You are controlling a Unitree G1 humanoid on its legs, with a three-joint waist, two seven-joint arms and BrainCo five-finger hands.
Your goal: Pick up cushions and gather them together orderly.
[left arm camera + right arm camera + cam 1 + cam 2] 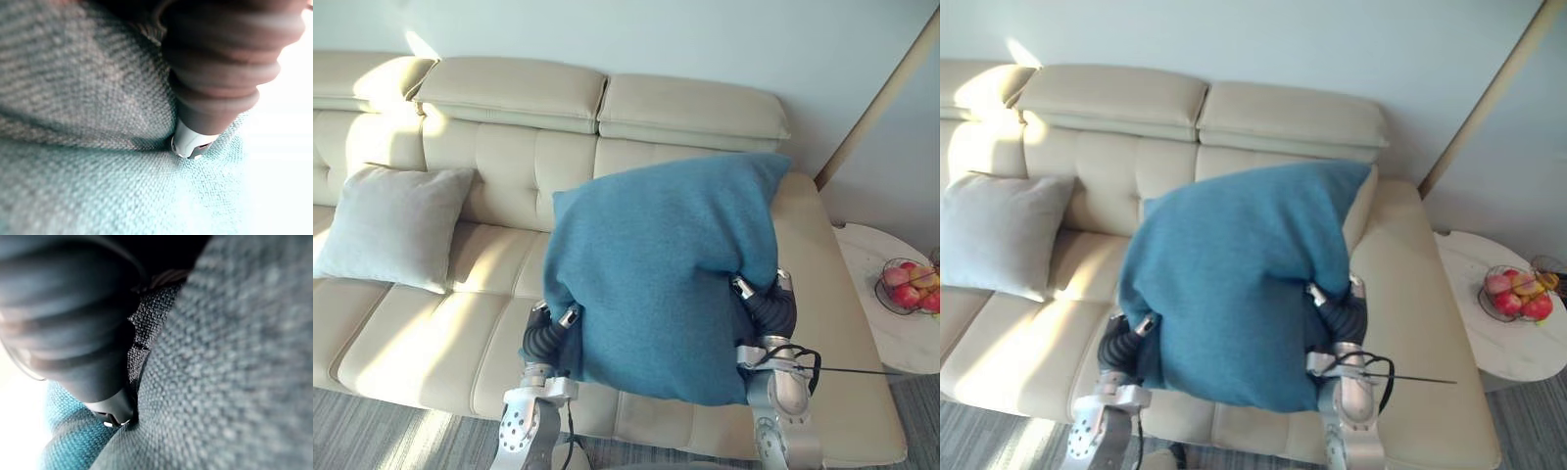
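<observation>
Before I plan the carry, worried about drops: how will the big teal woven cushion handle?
Probably floppy: the large teal woven cushion droops between the left hand and right hand. Likely light, being held up by its sides. Coarse weave should resist slipping.

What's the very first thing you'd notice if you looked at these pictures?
The big blue cushion grabs the eye: it is held up between the robot's left hand and right hand, in the middle, in front of the cream sofa. Next comes the pale grey cushion leaning on the sofa's backrest at the left. A wire bowl of fruit sits on the round white table at the right.
</observation>
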